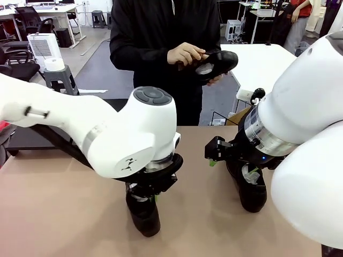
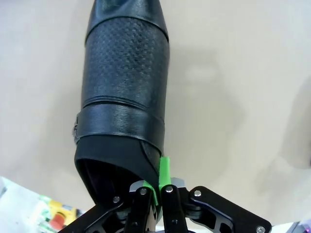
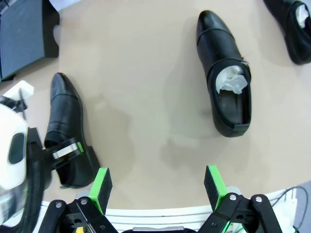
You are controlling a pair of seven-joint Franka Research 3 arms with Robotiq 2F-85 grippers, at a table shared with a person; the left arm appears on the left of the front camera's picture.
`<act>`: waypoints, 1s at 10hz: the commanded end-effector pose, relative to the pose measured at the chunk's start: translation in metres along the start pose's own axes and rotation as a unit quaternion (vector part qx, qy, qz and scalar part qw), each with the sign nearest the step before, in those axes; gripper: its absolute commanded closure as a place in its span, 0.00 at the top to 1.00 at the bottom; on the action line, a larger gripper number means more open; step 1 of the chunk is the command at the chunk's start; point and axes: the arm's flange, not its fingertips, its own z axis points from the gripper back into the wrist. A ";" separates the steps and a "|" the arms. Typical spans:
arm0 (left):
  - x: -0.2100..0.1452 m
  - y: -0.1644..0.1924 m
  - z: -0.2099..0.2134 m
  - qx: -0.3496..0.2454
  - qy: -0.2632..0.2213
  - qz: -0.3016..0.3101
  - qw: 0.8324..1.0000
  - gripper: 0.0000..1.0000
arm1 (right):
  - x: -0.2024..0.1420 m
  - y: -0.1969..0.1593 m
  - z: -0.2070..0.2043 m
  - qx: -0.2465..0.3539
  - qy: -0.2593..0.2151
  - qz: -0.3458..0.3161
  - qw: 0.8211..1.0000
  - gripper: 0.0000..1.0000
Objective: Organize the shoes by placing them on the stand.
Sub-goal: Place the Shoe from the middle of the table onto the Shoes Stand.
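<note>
**Left arm takes a shoe by the side of its opening**

On the smooth tan desk (image 1: 53,214), well apart from the matte-black flat stand (image 3: 24,39), my left claw (image 2: 160,180) is clamped on the side rim of a glossy black leather shoe (image 2: 124,73); my right claw (image 3: 158,187) hangs jaws apart above a second shoe (image 3: 226,82), paper-stuffed. The bite looks thin to me: slick leather pinched at one edge could slip or swing toe-down on the lift. Beyond the bare desk lies an open office, where a person (image 1: 161,32) holds a third shoe (image 1: 217,64).
</note>
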 end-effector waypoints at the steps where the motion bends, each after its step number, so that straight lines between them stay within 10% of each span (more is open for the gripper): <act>1: -0.008 0.051 0.061 0.011 -0.033 -0.037 0.999 0.00 | 0.003 0.000 0.000 0.010 0.006 0.004 1.000 1.00; 4: -0.013 0.121 0.133 0.018 -0.055 -0.090 0.994 0.00 | 0.003 0.000 0.000 0.010 0.006 0.004 1.000 1.00; 5: -0.012 0.063 0.084 0.026 -0.019 -0.044 0.998 0.00 | 0.003 0.000 0.000 0.010 0.006 0.004 1.000 1.00; 8: -0.019 0.091 0.109 0.032 -0.031 -0.058 0.997 0.00 | 0.003 0.000 0.000 0.010 0.006 0.004 1.000 1.00; 10: 0.006 0.140 0.130 0.033 -0.171 -0.058 0.983 0.00 | 0.003 0.000 0.000 0.010 0.006 0.004 1.000 1.00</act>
